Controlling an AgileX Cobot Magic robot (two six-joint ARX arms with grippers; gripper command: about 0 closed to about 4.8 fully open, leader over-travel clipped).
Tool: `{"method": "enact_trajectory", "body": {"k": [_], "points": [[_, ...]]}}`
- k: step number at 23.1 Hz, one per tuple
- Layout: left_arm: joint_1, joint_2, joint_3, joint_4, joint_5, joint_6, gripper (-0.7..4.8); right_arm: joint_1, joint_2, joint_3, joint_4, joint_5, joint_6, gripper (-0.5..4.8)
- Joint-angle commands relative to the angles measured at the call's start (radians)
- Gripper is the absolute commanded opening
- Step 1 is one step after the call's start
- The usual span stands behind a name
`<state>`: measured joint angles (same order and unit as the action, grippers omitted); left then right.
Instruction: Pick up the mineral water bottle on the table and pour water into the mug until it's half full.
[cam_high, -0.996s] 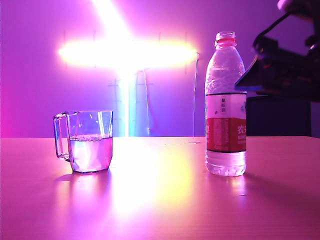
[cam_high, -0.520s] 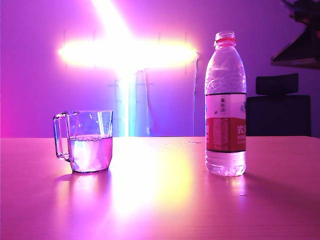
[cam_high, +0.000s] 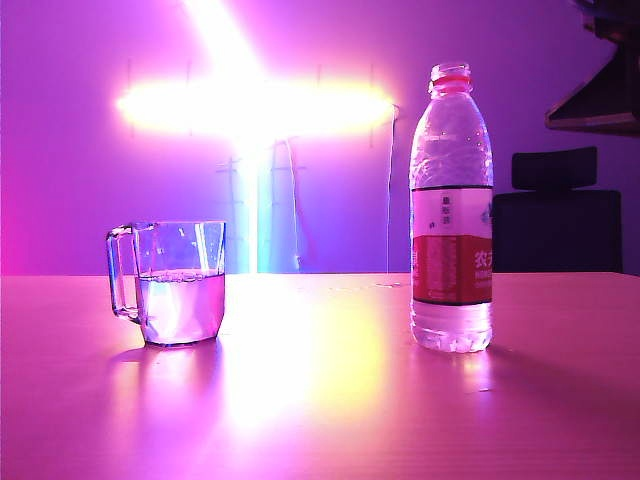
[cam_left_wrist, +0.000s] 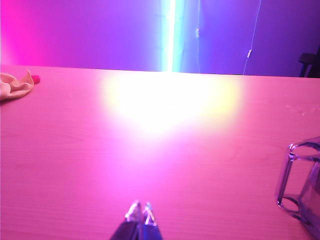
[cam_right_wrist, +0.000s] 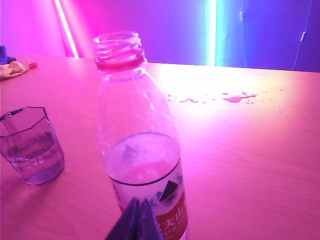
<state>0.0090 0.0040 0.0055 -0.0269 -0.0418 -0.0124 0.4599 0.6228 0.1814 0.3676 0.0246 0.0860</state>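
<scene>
The mineral water bottle (cam_high: 452, 210) stands upright and uncapped on the table (cam_high: 320, 400), right of centre. The mug (cam_high: 180, 285) stands to its left, handle pointing left, with water (cam_high: 182, 308) up to about half its height. My right gripper (cam_right_wrist: 137, 201) is shut and empty, hanging a little way off the bottle (cam_right_wrist: 137, 145), with the mug (cam_right_wrist: 31, 145) further off. In the exterior view only a dark piece of the right arm (cam_high: 605, 95) shows at the top right corner. My left gripper (cam_left_wrist: 140, 210) is shut over bare table, with the mug's handle (cam_left_wrist: 292, 185) off to one side.
A dark chair (cam_high: 555, 215) stands behind the table at the right. A crumpled cloth (cam_left_wrist: 15, 85) lies near the table's far edge. Spilled drops of water (cam_right_wrist: 235, 97) lie on the tabletop beyond the bottle. Bright light strips glare on the back wall.
The right arm has risen from beside the bottle's upper half to the top right corner of the exterior view. Bottle and mug have not moved.
</scene>
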Motion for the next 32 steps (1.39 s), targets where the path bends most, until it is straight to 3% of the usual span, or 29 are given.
{"method": "enact_trajectory", "body": {"k": [1, 5, 11, 14, 22, 32], "points": [[-0.001, 0.002, 0.003, 0.006, 0.001, 0.004, -0.02, 0.001, -0.003, 0.006, 0.018, -0.001, -0.001, 0.13], [-0.001, 0.002, 0.003, 0.006, 0.001, 0.004, -0.02, -0.012, -0.098, 0.006, -0.065, 0.160, -0.039, 0.12], [-0.003, 0.002, 0.003, 0.006, 0.001, 0.004, -0.02, -0.123, -0.280, 0.005, -0.232, 0.154, -0.062, -0.01], [-0.003, 0.002, 0.003, 0.005, 0.001, 0.004, -0.02, -0.239, -0.447, -0.019, -0.347, 0.151, -0.062, -0.01], [-0.002, 0.002, 0.003, 0.006, 0.001, 0.004, -0.02, -0.448, -0.623, -0.138, -0.328, -0.080, -0.064, -0.01], [-0.002, 0.002, 0.003, 0.005, 0.001, 0.004, -0.02, -0.476, -0.623, -0.180, -0.308, -0.063, -0.064, -0.01]]}}
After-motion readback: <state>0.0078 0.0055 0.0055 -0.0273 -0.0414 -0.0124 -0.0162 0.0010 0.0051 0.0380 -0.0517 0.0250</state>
